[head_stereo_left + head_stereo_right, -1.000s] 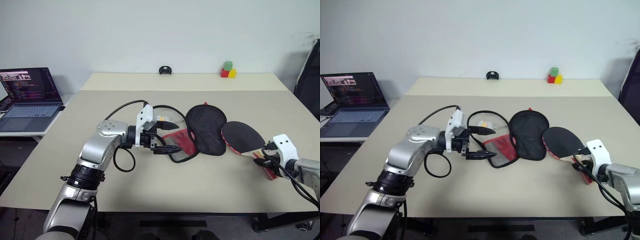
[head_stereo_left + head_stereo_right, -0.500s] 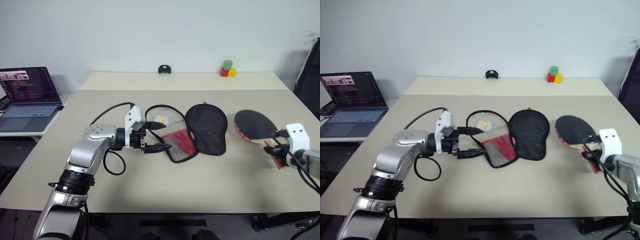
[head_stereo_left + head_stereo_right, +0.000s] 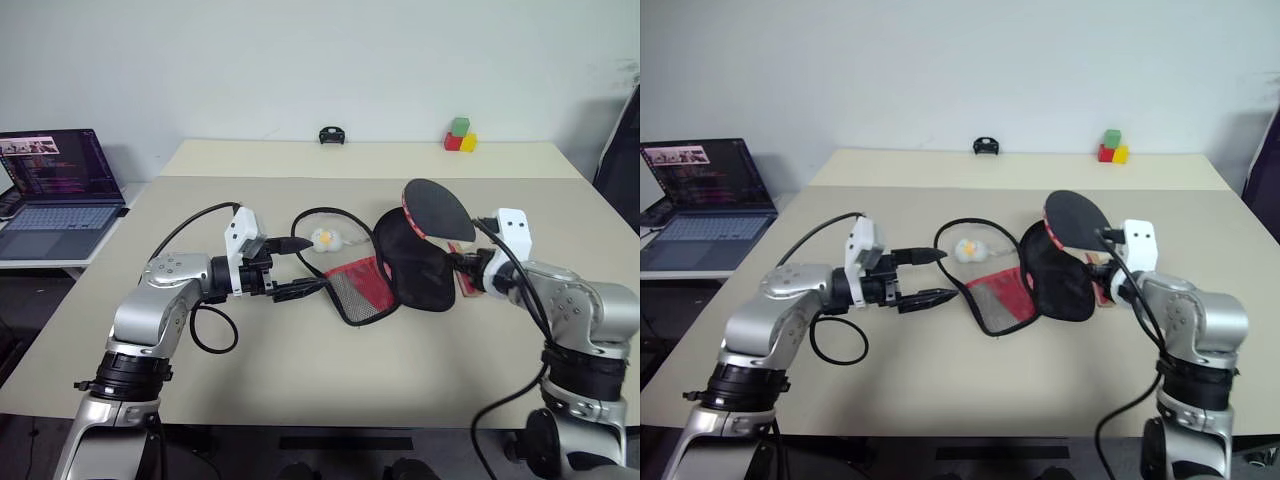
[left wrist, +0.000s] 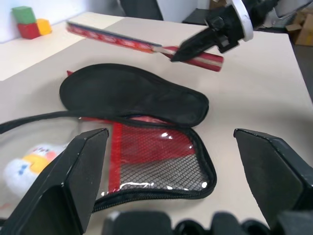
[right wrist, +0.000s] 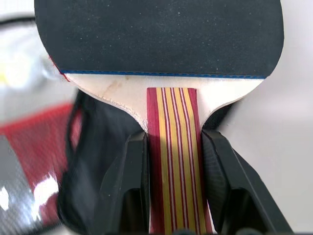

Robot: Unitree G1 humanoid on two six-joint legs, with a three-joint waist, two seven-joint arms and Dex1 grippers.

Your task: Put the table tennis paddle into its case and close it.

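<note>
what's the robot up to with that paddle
The right claw is shut on the paddle by its handle, holding it in the air over the open case on the table. The left claw is open, beside the case's mesh flap. The paddle isn't in yet.

An open laptop (image 3: 55, 190) sits on a low side table off the tabletop's (image 3: 300, 380) left edge. Near the far edge rest a small black object (image 3: 330, 136) and, toward the right corner, stacked green, red and yellow blocks (image 3: 459, 137).
</note>
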